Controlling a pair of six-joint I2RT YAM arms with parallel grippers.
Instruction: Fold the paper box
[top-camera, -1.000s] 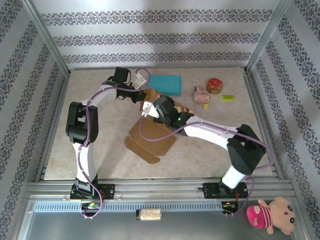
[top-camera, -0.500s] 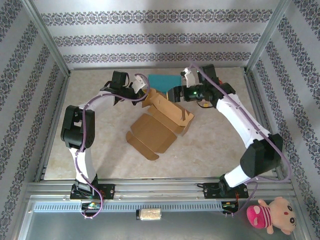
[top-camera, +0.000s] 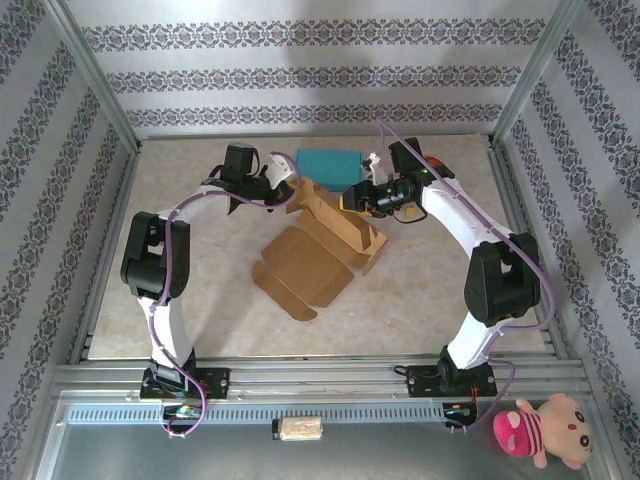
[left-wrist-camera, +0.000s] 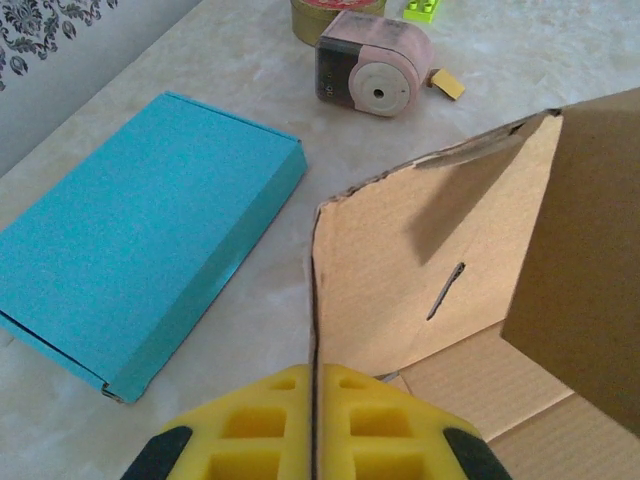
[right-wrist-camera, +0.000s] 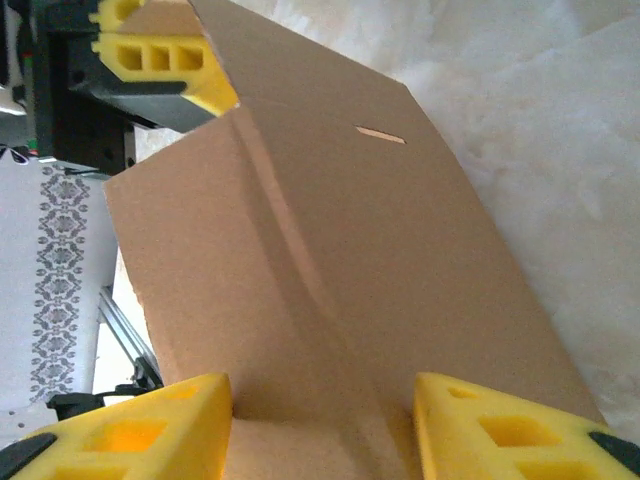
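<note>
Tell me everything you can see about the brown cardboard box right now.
The cardboard box is brown corrugated board, half folded: its near panels lie flat on the beige table, and its far walls stand up. One raised flap has a thin slot. The left gripper is shut on that flap's edge; the right gripper straddles another raised, creased panel, jaws apart.

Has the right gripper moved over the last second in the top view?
Yes: the right gripper swung rightward and farther out, ending close below the right end of the teal box.
</note>
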